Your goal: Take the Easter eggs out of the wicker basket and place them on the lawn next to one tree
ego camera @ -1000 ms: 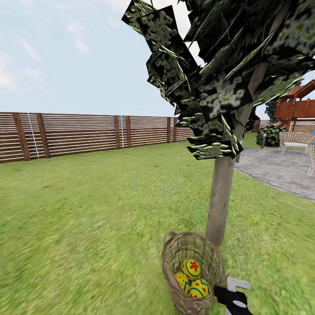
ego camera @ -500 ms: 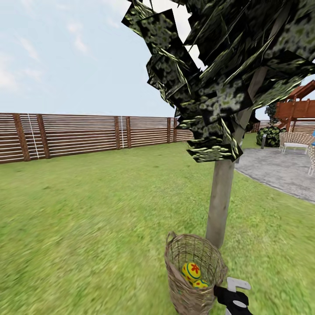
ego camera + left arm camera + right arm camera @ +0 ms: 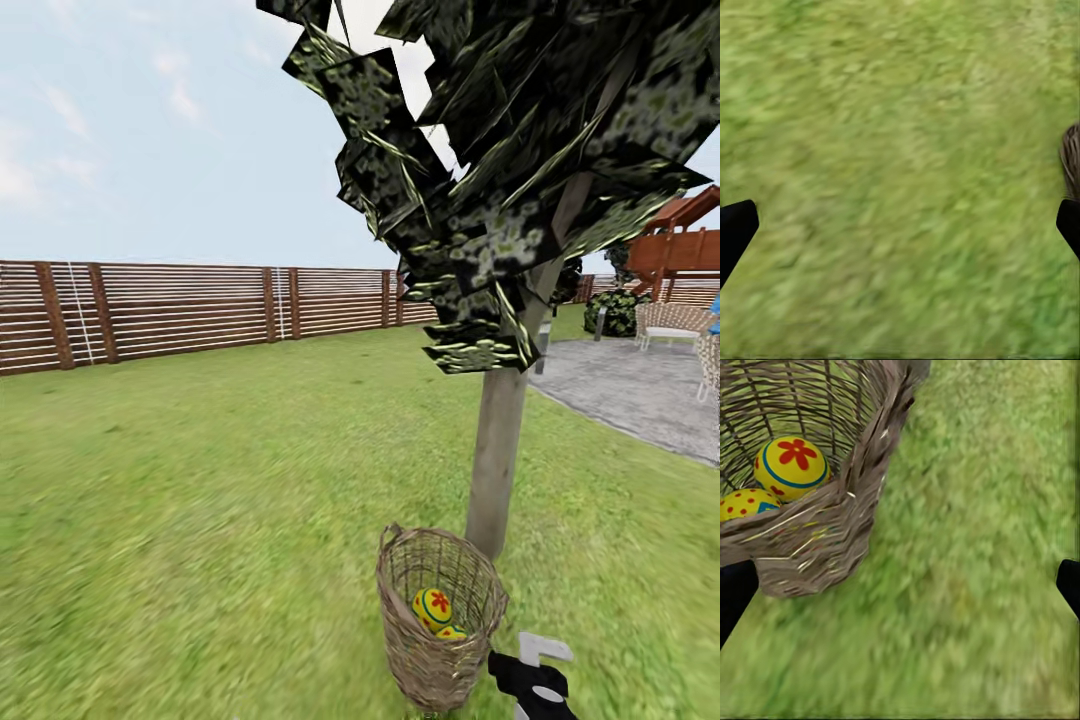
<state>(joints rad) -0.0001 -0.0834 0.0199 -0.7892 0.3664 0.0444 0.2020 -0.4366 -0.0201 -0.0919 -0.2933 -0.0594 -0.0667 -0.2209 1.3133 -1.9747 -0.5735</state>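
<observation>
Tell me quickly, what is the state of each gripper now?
Left gripper: jaws open, holding nothing, above the lawn.
Right gripper: jaws open, holding nothing, beside the wicker basket.

Two Easter eggs [image 3: 791, 467] visible in one wicker basket [image 3: 437, 620], beside one tree [image 3: 495, 455].

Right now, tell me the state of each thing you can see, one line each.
wicker basket: upright on the lawn beside the tree, eggs inside.
Easter eggs: two visible, both in the basket.
left end effector: open, over grass.
right end effector: open, empty, beside the basket.
</observation>
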